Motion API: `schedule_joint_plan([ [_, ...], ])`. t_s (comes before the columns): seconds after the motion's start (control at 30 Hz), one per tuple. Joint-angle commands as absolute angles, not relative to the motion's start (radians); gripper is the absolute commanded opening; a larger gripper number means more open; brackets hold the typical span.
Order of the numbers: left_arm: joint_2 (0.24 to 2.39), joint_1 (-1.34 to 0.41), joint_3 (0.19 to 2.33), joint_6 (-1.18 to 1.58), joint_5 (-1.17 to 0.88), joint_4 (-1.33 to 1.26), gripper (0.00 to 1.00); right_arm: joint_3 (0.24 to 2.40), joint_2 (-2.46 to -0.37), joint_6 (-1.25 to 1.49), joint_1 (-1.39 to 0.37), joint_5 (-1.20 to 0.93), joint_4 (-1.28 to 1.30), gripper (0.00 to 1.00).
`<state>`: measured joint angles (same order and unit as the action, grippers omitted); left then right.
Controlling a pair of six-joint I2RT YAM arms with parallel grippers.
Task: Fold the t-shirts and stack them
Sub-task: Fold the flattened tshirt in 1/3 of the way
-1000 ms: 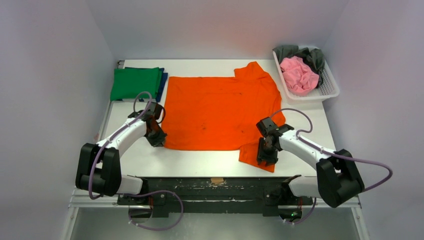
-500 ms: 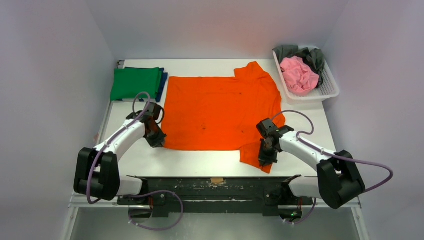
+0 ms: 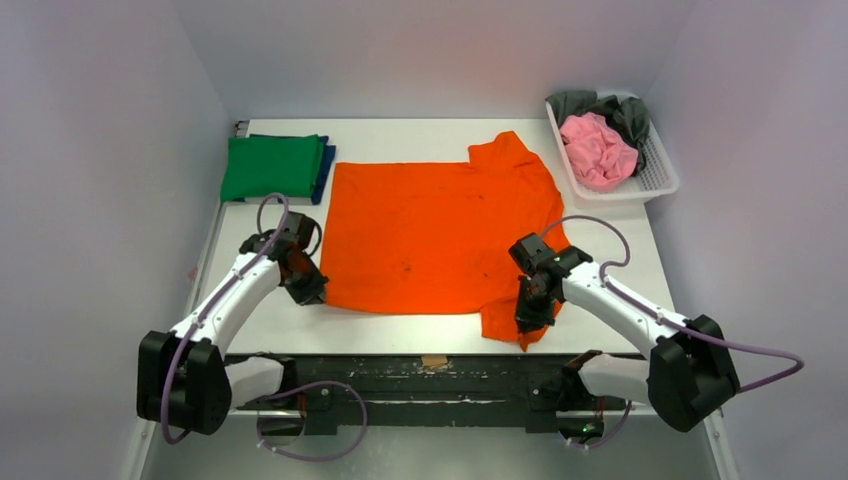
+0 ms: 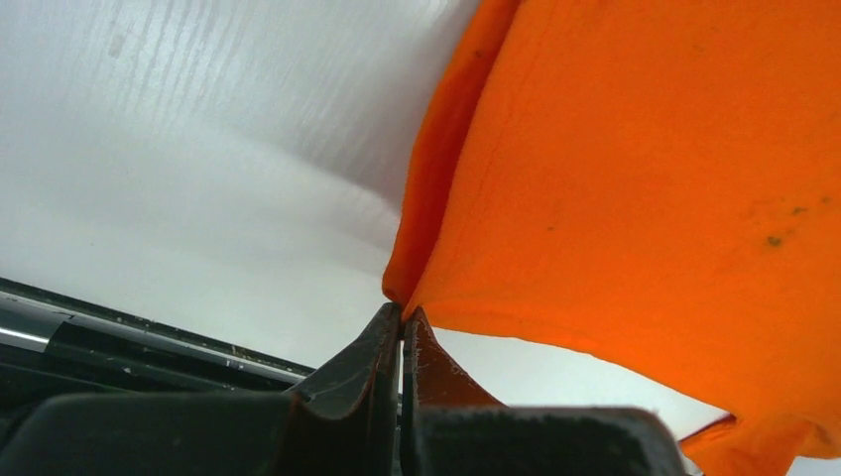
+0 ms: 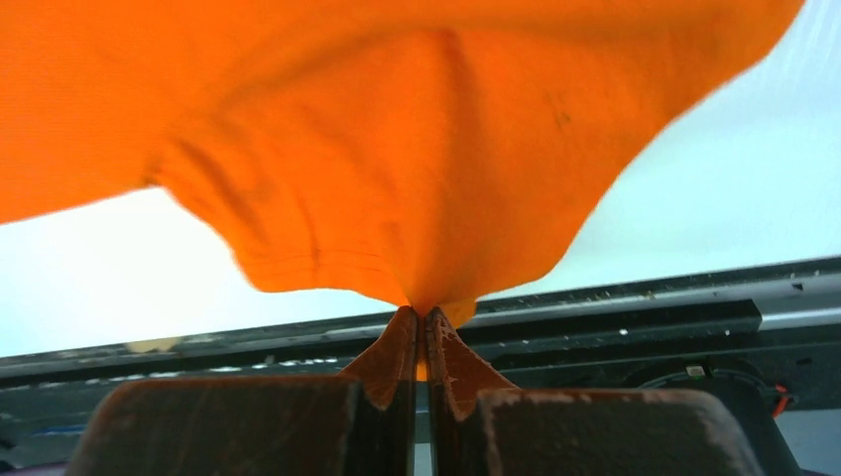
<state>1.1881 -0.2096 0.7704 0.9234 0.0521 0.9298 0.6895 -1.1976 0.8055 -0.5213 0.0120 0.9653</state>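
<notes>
A bright orange t-shirt [image 3: 430, 235] lies spread flat in the middle of the table. My left gripper [image 3: 308, 290] is shut on its near left corner [image 4: 402, 293]. My right gripper [image 3: 530, 315] is shut on its near right sleeve [image 5: 426, 248], which is bunched up above the jaws. A folded green t-shirt [image 3: 270, 165] lies on a folded dark blue one [image 3: 322, 170] at the back left. A pink t-shirt [image 3: 597, 150] and a dark grey one [image 3: 625, 115] lie crumpled in the basket.
The white plastic mesh basket [image 3: 662, 180] stands at the back right corner. White walls close in the table on three sides. The black front rail [image 3: 430, 365] runs along the near edge, just in front of both grippers.
Both grippers have risen a little with the orange t-shirt's near edge in them. The shirt has slid a little nearer and its left edge is slanted now.
</notes>
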Motion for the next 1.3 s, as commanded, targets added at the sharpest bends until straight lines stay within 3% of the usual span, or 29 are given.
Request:
schedule_joint_plan([
  [0.0,1.191,-0.199,0.846,0.908,0.009,0.872,0.00,0.849,-1.242,0.762,-0.495,0.057,0.935,0.00],
  [0.3,1.366,-0.168,0.995,0.901,-0.015,0.733,0.00,1.035,-1.354,0.628,-0.339,0.037,0.822,0.00],
  [0.93,1.562,-0.121,1.215,0.857,0.078,0.726,0.00,1.248,-1.506,0.539,-0.228,0.105,0.662,0.00],
  [1.27,1.781,-0.109,1.355,0.830,0.061,0.707,0.00,1.428,-1.794,0.413,-0.201,0.179,0.557,0.00],
])
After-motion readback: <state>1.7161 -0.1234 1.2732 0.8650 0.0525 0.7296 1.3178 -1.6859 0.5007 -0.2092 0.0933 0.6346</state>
